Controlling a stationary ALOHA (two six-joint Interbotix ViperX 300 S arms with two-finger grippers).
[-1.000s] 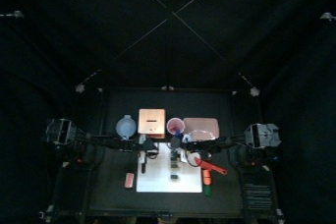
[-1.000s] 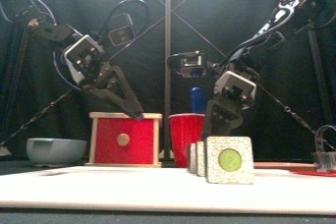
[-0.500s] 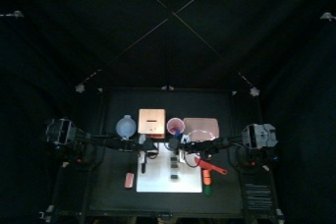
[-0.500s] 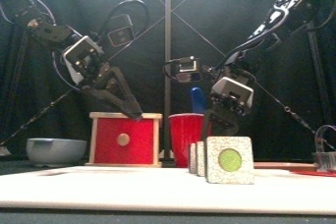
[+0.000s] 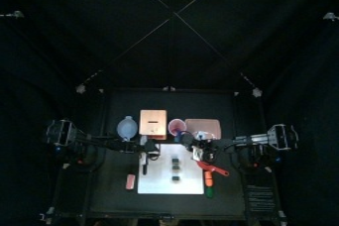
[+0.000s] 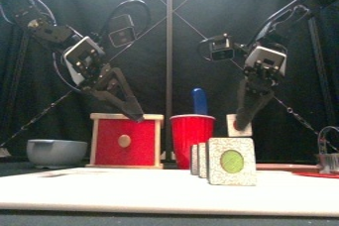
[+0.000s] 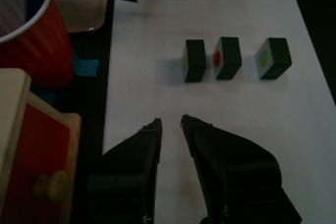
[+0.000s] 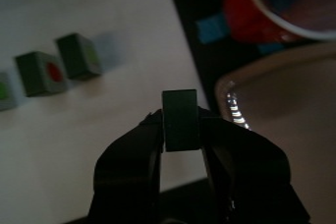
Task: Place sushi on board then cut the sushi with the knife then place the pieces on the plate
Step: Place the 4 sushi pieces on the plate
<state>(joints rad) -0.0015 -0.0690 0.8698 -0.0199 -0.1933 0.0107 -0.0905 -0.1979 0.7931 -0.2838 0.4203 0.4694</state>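
Three dark green sushi pieces stand in a row on the white cutting board; the nearest one shows a green centre. My right gripper is shut on a fourth sushi piece, held in the air at the board's right side, beside the pink tray. The left gripper hovers over the board's near-left part, more than half open, with nothing between its jaws. A red knife lies at the board's right edge. A blue knife stands in the red cup.
Along the back stand a blue-grey bowl, the wooden box with its red drawer front, the red cup and the pink tray. Small orange toys lie left and right of the board.
My right gripper has lifted away from the sushi row and swung right toward the tray, carrying one piece. The left arm has stayed where it was.
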